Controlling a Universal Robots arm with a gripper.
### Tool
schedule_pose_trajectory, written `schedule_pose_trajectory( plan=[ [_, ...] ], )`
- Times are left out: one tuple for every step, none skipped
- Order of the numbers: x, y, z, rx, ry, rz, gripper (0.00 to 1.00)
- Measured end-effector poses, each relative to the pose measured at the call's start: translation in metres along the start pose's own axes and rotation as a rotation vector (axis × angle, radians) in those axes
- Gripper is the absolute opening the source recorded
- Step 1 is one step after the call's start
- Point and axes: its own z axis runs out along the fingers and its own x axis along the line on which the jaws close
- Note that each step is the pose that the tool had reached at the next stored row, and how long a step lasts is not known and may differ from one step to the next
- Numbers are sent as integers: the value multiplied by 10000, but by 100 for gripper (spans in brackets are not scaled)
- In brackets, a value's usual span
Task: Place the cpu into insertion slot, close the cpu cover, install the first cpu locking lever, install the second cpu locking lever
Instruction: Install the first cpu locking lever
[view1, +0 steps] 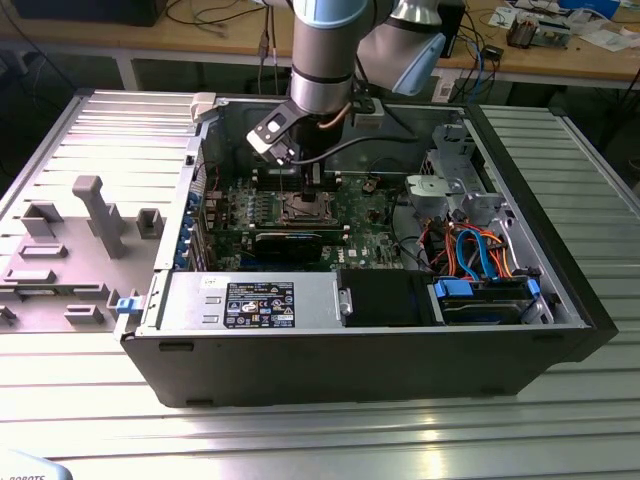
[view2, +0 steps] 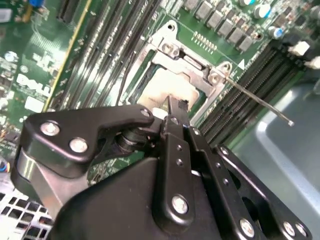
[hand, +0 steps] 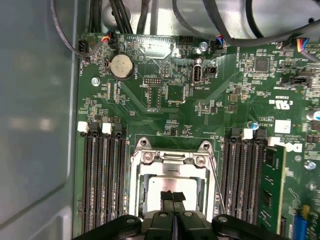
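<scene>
The cpu (hand: 162, 186) lies flat in the insertion slot (view1: 303, 208), its dull silver top showing through the window of the cpu cover (hand: 172, 161). The cover lies down around the chip. My gripper (hand: 173, 198) hangs right over the chip with its two thin black fingers pressed together and nothing between them; it is also seen in the second wrist view as the gripper (view2: 176, 107). One thin locking lever (view2: 260, 102) sticks out free beside the socket. A second locking lever (view2: 124, 80) runs along the other side.
Black memory slots (hand: 102, 177) flank the socket on both sides, and a green memory module (hand: 272, 185) stands in one. The open computer case wall (view1: 350, 370) surrounds the board. Cables (view1: 470, 250) and drive cages sit at the exterior view's right.
</scene>
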Motion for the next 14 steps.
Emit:
schedule_pose_trajectory(
  plan=[
    [1,-1,-40,-2,-1,-2,11],
    [2,-2,-75,-5,-3,-5,11],
    [3,-3,-104,-9,-9,-5,11],
    [4,-4,-123,-11,-10,-6,11],
    [5,-5,-157,-13,-10,-8,11],
    [5,-5,-176,-14,-15,-7,11],
    [6,-5,-181,-17,-14,-8,11],
    [5,-6,-189,-14,-19,-7,11],
    [6,-7,-226,-17,-18,-7,11],
    [8,-8,-268,-19,-17,-7,11],
    [8,-9,-293,-18,-18,-7,11],
    [8,-9,-314,-20,-17,-8,11],
    [9,-10,-337,-20,-19,-8,11],
    [10,-11,-362,-21,-19,-8,11]
  ],
)
